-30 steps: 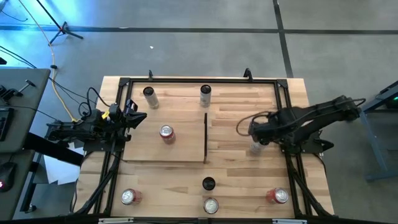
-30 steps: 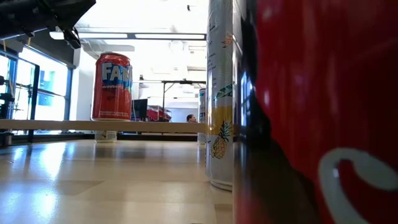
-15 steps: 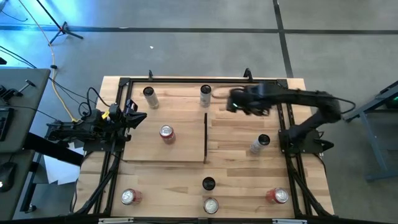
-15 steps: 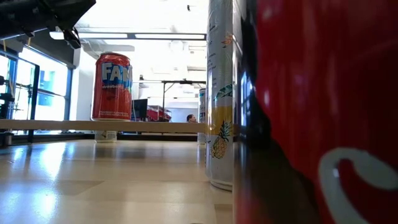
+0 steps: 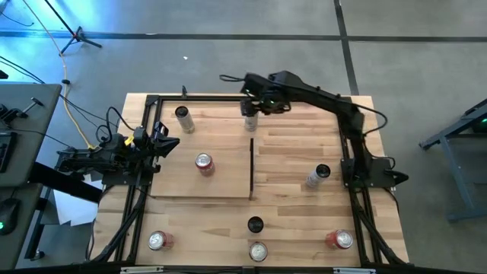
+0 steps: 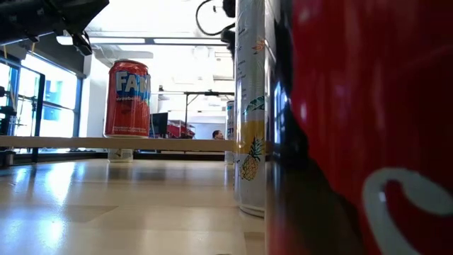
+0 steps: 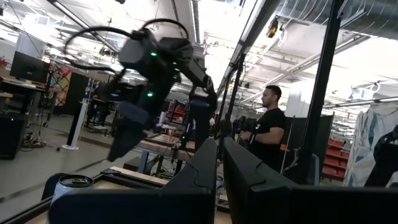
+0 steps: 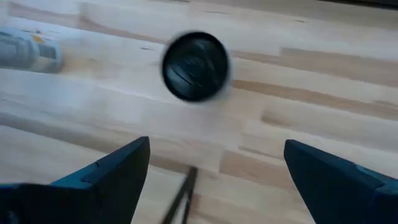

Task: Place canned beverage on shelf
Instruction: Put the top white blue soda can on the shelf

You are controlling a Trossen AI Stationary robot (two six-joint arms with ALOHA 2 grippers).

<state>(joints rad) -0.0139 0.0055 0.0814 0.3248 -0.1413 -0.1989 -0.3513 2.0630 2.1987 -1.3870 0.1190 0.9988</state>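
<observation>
The shelf point(image 5: 222, 141) is a pale panel on the table's left half, with a dark upright strip point(image 5: 252, 171) along its right edge. On it stands a red can point(image 5: 203, 162); a grey can point(image 5: 183, 116) stands on the table beyond it. A dark-topped can point(image 5: 250, 114) stands at the far centre, by the strip's far end. My right gripper point(image 5: 253, 100) hovers open above it; in the right wrist view the can's top point(image 8: 195, 66) lies beyond the spread fingers point(image 8: 112, 168). My left gripper point(image 5: 163, 143) waits shut at the table's left edge.
A slim can point(image 5: 318, 176) stands on the table's right half. Near the front edge are a dark can point(image 5: 255, 224), two red cans point(image 5: 157, 241) point(image 5: 340, 240) and a silver-topped one point(image 5: 258, 251). A black frame point(image 5: 346, 137) rims the table. A person point(image 7: 267, 127) stands beyond it.
My right gripper has swung from over the slim can on the table's right half toward the far edge and then left, and has rolled about its pointing line. It now hangs open over the dark-topped can at the far centre. The cans have stayed where they stood.
</observation>
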